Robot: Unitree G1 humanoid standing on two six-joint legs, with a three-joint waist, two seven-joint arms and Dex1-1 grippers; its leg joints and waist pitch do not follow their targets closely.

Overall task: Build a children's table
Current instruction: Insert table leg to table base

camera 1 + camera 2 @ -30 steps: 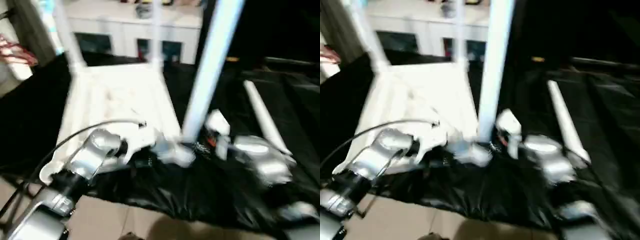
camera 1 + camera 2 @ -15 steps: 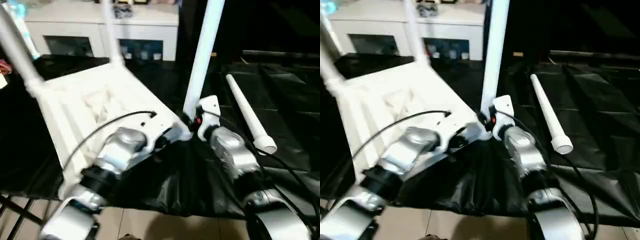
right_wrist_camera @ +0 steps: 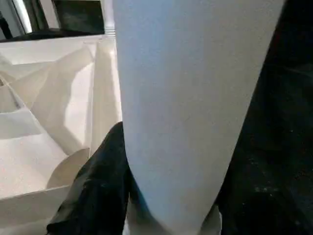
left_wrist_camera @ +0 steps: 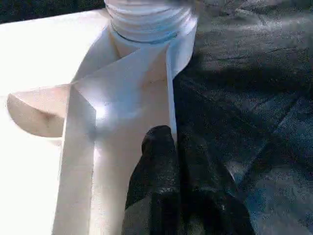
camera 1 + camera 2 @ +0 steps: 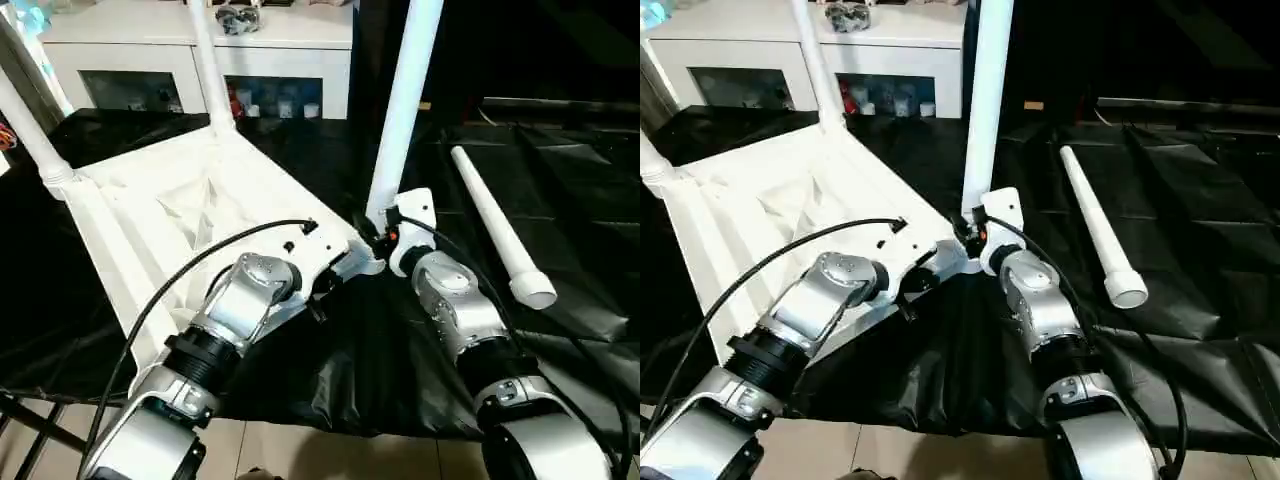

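Since a second ago my right gripper (image 5: pixel 377 232) has swung in from out to the right and come up against the foot of the upright leg (image 5: pixel 404 105) at the tabletop's (image 5: pixel 190 215) near corner. My left gripper (image 4: pixel 172 143) has kept its hold on the tabletop's edge near that same corner beside it.

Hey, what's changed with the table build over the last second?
The tabletop has swung its far end toward the robot's left and now lies diagonally. The right end effector has moved in to the base of the upright leg. Unchanged: the left end effector stays shut at that corner, and the loose leg lies on the black cover.
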